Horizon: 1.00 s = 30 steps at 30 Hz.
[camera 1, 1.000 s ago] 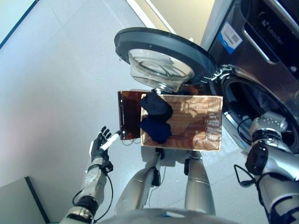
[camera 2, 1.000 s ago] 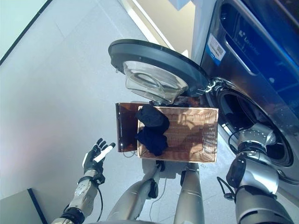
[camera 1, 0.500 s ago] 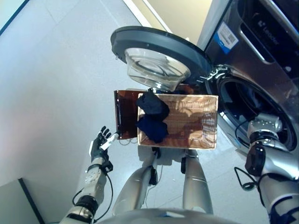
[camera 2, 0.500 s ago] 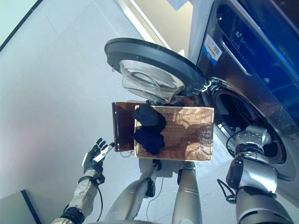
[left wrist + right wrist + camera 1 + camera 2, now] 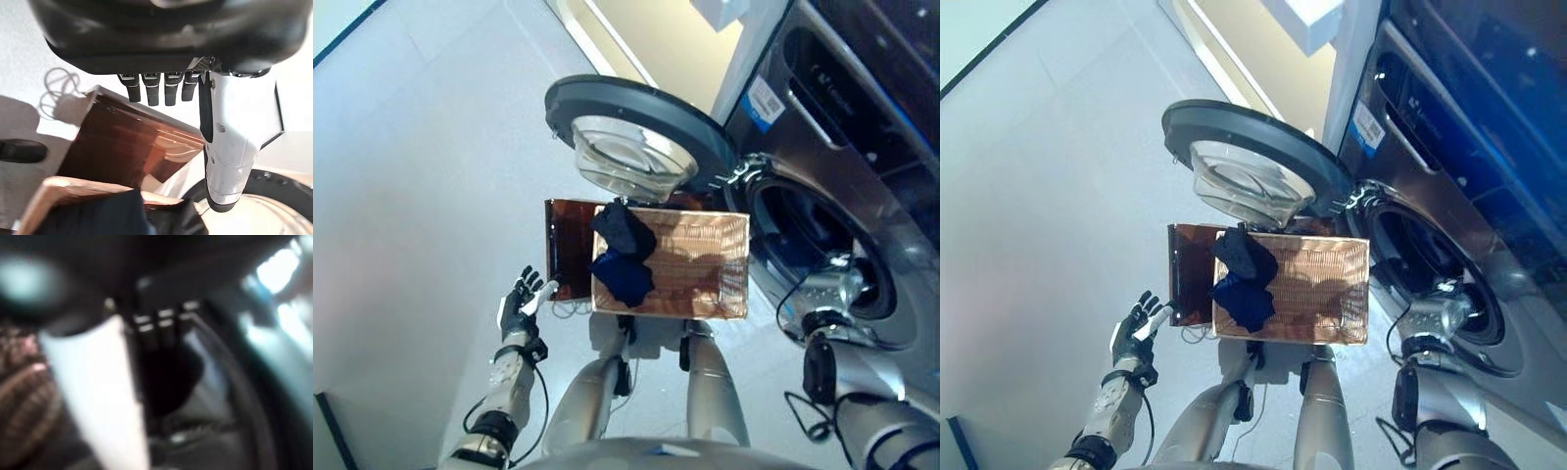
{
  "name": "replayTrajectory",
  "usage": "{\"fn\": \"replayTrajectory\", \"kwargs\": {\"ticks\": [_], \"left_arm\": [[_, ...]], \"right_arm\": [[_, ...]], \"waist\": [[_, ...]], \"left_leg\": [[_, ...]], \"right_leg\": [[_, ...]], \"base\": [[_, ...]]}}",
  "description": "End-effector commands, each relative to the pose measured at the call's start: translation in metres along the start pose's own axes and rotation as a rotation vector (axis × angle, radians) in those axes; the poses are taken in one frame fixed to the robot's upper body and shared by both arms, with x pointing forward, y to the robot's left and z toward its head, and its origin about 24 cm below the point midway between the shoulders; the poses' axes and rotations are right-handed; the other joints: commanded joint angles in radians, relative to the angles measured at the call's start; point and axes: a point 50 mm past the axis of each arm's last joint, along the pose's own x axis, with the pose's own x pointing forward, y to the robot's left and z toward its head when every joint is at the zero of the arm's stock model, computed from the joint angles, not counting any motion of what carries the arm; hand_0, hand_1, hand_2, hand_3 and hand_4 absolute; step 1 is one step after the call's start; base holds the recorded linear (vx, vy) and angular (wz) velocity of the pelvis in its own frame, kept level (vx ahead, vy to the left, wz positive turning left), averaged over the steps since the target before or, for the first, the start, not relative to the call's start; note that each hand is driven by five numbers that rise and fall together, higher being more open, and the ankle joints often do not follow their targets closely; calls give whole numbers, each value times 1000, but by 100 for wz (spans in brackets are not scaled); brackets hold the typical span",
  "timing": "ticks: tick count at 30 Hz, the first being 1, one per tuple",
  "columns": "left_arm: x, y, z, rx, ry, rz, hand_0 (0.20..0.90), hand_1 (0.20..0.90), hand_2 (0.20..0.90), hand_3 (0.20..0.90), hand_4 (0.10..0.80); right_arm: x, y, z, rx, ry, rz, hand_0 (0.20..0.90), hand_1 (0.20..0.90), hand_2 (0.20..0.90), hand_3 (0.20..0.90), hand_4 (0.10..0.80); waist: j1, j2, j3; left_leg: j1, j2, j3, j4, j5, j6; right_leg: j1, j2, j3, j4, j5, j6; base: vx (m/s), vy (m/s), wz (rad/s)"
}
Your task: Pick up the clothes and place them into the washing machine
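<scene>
Clothes (image 5: 622, 253), two dark bundles, lie piled at the 9 o'clock end of a wicker laundry basket (image 5: 705, 264) that rests on a brown, glossy stand in front of the robot. One bundle is black and sits toward 12 o'clock; the other is navy and sits just below it, hanging partly over the basket's rim. The rest of the basket shows bare weave. The brown, glossy stand juts out past the basket's 9 o'clock side.

The washing machine (image 5: 842, 166) stands at 2 o'clock from the basket, its round door (image 5: 631, 122) swung wide open so that the glass bowl faces down over the basket's 12 o'clock edge. The drum opening (image 5: 813, 240) is dark.

The left hand (image 5: 521, 305) is raised over the floor at 8 o'clock from the basket, near the brown stand but apart from it, its fingers (image 5: 149, 90) straight and spread, thumb out, holding nothing. The right arm reaches toward the lower rim of the drum opening at 4 o'clock from the basket. The right hand (image 5: 156, 367) shows at the drum opening, its fingers spread, but its own wrist view is too smeared to say whether it holds anything.
</scene>
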Motion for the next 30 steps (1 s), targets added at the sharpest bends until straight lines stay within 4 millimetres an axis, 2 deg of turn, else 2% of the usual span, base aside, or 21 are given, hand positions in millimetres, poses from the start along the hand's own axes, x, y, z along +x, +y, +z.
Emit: {"fn": "replayTrajectory", "kwargs": {"ticks": [1, 7, 8, 12, 16, 17, 20, 21, 22, 23, 25, 29, 30], "left_arm": [[-2, 30, 6, 22, -41, 95, 900, 900, 900, 900, 800], [-3, 38, 5, 39, -29, 127, 900, 900, 900, 900, 800], [-3, 40, 4, 42, -26, 137, 900, 900, 900, 900, 800], [-3, 42, 5, 54, -30, 145, 900, 900, 900, 900, 800], [-1, 40, 9, 62, -50, 144, 900, 900, 900, 900, 800], [-1, 40, 9, 62, -50, 144, 900, 900, 900, 900, 800], [-4, 43, 10, 67, -63, 149, 900, 900, 900, 900, 800], [-4, 43, 10, 67, -63, 149, 900, 900, 900, 900, 800], [-5, 45, 10, 72, -63, 155, 900, 900, 900, 900, 800], [-6, 47, 9, 85, -57, 168, 900, 900, 900, 900, 800], [-6, 48, 7, 106, -50, 170, 900, 900, 900, 900, 800], [-4, 42, 5, 108, -40, 155, 900, 900, 900, 900, 800], [-3, 37, 5, 110, -42, 139, 900, 900, 900, 900, 800]], "right_arm": [[1, -18, 9, -168, -55, 41, 900, 900, 900, 900, 800], [-5, -25, -7, -375, -9, 89, 900, 900, 900, 900, 800], [-10, -26, -16, -434, 10, 120, 900, 900, 900, 900, 800], [-18, -27, -31, -515, 34, 170, 900, 900, 900, 900, 800], [-29, -15, -46, -693, 29, 288, 900, 900, 900, 900, 800], [-29, -15, -46, -693, 29, 288, 900, 900, 900, 900, 800], [-50, 4, -56, -925, -61, 498, 900, 900, 900, 900, 800], [-50, 4, -56, -925, -61, 498, 900, 900, 900, 900, 800], [-55, 9, -56, -1028, -117, 558, 900, 900, 900, 900, 800], [-60, 13, -53, -1201, -221, 635, 900, 900, 900, 900, 800], [-64, 17, -52, -1397, -327, 712, 900, 900, 900, 900, 800], [-65, 16, -63, -1526, -340, 742, 900, 900, 900, 900, 800], [-68, 15, -73, -1549, -314, 754, 900, 900, 900, 900, 800]], "waist": [[6, -17, -92], [4, -35, -94], [1, -41, -92], [-3, -52, -88], [-4, -56, -86], [-4, -57, -88], [-9, -62, -88], [-9, -62, -90], [-11, -65, -92], [-13, -67, -91], [-14, -68, -91], [-12, -67, -95], [-9, -65, -94]], "left_leg": [[-32, -25, 4, 91, -96, -84], [-14, -22, -1, 86, -90, -84], [-1, -20, 0, 83, -94, -85], [8, -20, -1, 82, -94, -84], [5, -16, 0, 82, -87, -84], [1, -16, 1, 81, -84, -84], [7, -15, 0, 85, -84, -81], [3, -16, 0, 84, -82, -81], [5, -16, 0, 84, -81, -81], [10, -16, -1, 87, -83, -80], [8, -16, -2, 89, -83, -78], [-3, -18, -7, 94, -80, -75], [-7, -19, -8, 95, -78, -74]], "right_leg": [[109, 12, -22, -146, 20, -10], [134, 15, -29, -161, 26, -10], [147, 19, -31, -165, 24, -9], [160, 21, -33, -173, 27, -8], [157, 21, -38, -174, 30, -10], [154, 21, -38, -176, 33, -10], [154, 24, -36, -168, 30, -9], [151, 23, -36, -169, 32, -9], [154, 24, -36, -169, 32, -8], [161, 24, -35, -170, 31, -6], [161, 23, -36, -170, 32, -4], [153, 21, -38, -168, 34, -5], [148, 21, -40, -166, 33, -6]], "base": [[15, -17, 4], [0, 0, 0], [0, 0, 0], [0, 0, 0], [-23, -10, 0], [0, 0, 0], [0, 0, 0], [0, -3, -3], [4, -1, -4], [4, -2, -5], [-2, 0, -2], [-18, 0, 3], [0, 0, 0]]}}
